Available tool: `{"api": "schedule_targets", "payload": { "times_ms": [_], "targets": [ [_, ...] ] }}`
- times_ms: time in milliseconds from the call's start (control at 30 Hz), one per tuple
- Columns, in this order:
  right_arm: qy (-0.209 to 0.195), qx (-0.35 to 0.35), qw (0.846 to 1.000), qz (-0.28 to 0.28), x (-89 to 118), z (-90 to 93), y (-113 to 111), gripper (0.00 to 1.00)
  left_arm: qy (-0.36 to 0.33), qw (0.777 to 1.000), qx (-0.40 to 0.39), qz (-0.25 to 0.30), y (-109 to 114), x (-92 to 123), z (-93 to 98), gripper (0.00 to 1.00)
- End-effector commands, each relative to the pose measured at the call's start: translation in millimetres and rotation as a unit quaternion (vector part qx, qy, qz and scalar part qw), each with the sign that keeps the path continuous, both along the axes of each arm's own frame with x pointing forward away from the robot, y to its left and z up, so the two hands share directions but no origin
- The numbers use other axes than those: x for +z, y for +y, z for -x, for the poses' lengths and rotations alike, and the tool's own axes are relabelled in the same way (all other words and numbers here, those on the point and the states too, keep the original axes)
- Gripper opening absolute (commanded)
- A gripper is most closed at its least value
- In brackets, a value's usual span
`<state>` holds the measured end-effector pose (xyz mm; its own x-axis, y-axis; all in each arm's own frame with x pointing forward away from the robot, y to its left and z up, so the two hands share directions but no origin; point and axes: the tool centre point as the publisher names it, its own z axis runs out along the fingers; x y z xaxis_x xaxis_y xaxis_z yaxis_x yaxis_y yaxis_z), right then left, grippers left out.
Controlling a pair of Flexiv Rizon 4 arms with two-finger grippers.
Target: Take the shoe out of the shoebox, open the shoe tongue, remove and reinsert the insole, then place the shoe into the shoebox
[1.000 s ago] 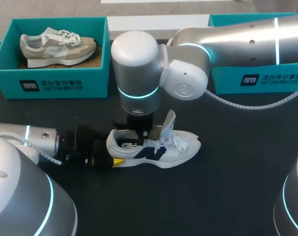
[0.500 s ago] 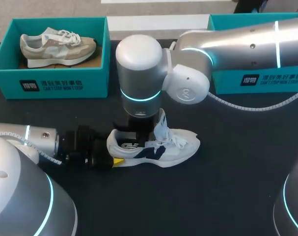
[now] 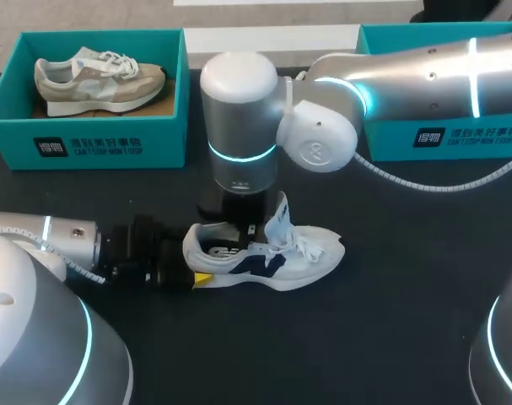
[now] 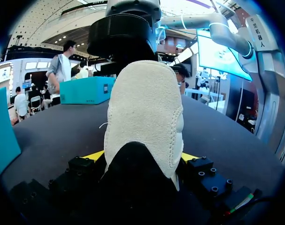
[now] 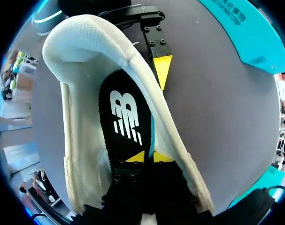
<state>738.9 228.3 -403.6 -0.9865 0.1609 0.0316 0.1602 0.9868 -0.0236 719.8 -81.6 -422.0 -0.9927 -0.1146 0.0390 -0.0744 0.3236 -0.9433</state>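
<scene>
Black table (image 3: 407, 304), shoe (image 3: 310, 253) heel in left end effector (image 4: 141, 157)

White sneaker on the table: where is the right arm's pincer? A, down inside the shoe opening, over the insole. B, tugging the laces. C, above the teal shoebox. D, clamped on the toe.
A: the right wrist view shows the right pincer sitting inside the collar of the white sneaker, right over the black insole.
</scene>
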Motion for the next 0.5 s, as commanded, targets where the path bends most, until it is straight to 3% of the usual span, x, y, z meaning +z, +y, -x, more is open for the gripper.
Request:
{"api": "schedule_targets", "payload": {
  "times_ms": [33, 500],
  "targets": [
    [-0.016, -0.011, 1.0, 0.003, 0.1, 26.7, -7.8, 0.0, 0.0, 1.0, 0.002, 0.0, 0.4, -3.1, -1.1, 0.0],
    [-0.097, -0.029, 0.995, 0.021, 74.6, 11.8, -32.5, 0.0, 0.0, 1.0, 0.002, 0.0, 0.4, -3.1, -1.1, 0.0]
  ]
}}
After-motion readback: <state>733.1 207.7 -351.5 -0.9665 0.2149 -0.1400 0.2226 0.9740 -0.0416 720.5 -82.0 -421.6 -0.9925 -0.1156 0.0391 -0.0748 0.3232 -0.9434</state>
